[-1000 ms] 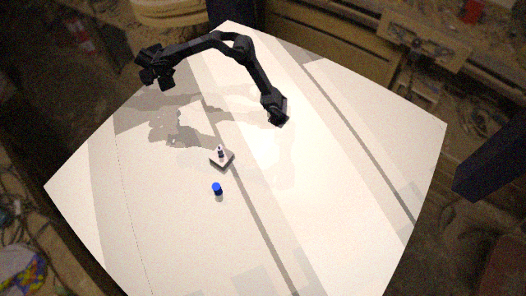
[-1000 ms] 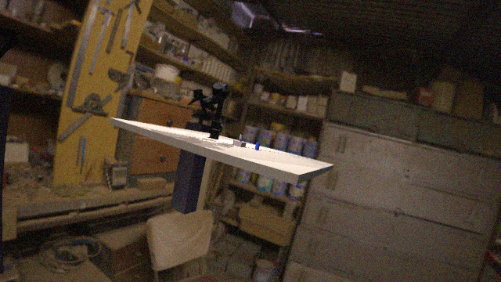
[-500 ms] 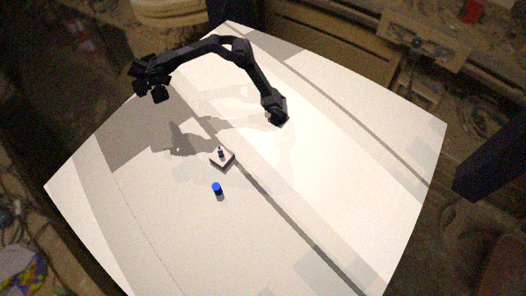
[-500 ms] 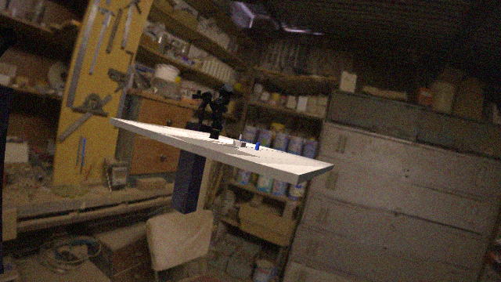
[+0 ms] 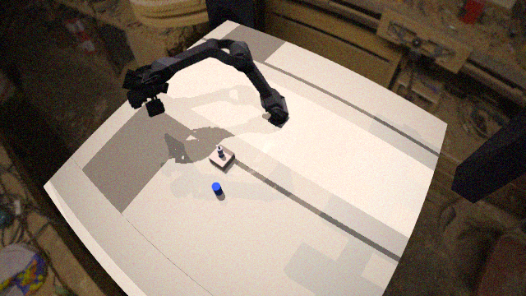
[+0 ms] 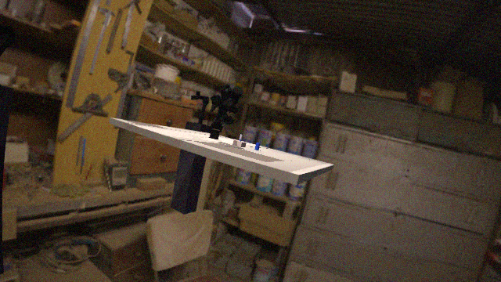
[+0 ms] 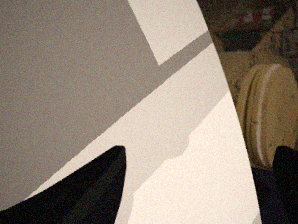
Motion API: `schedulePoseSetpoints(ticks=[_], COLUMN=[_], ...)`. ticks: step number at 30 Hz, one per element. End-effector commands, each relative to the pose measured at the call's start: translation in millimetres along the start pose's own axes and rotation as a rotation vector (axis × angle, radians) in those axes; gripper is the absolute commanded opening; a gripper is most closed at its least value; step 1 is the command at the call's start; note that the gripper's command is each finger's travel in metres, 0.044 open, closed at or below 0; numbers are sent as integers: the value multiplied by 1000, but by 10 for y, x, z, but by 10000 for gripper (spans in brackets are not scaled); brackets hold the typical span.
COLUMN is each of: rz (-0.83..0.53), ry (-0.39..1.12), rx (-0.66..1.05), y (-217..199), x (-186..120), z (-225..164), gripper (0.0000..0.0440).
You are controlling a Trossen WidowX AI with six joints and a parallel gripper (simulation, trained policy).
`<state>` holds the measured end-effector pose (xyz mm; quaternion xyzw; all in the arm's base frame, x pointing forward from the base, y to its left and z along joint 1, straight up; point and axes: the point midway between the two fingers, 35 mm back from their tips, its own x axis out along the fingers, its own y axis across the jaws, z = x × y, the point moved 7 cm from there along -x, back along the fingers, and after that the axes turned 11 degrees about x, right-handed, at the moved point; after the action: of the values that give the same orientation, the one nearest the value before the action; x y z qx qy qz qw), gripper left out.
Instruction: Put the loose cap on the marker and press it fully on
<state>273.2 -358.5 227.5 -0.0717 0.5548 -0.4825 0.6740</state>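
The open, empty gripper [image 5: 155,108] [image 7: 203,157] is hovering near the table's edge, with the upright blue cap [image 5: 216,188] [image 6: 257,146] standing well apart, beyond the holder block [image 5: 222,158] [image 6: 239,143].

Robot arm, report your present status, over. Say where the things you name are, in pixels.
Black two-finger tool [image 5: 147,103] [image 7: 203,157] open, nothing held. Blue cylindrical cap [image 5: 216,188] [image 6: 257,146] standing on table, off marker. No obstruction seen between tool and cap.
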Motion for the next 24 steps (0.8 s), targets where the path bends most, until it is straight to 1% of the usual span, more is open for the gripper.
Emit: schedulePoseSetpoints(ticks=[1,24], rz=[36,240], ry=[-8,-26], rx=[11,41], y=[116,861], x=[-56,-532], z=[47,236], gripper=[311,311])
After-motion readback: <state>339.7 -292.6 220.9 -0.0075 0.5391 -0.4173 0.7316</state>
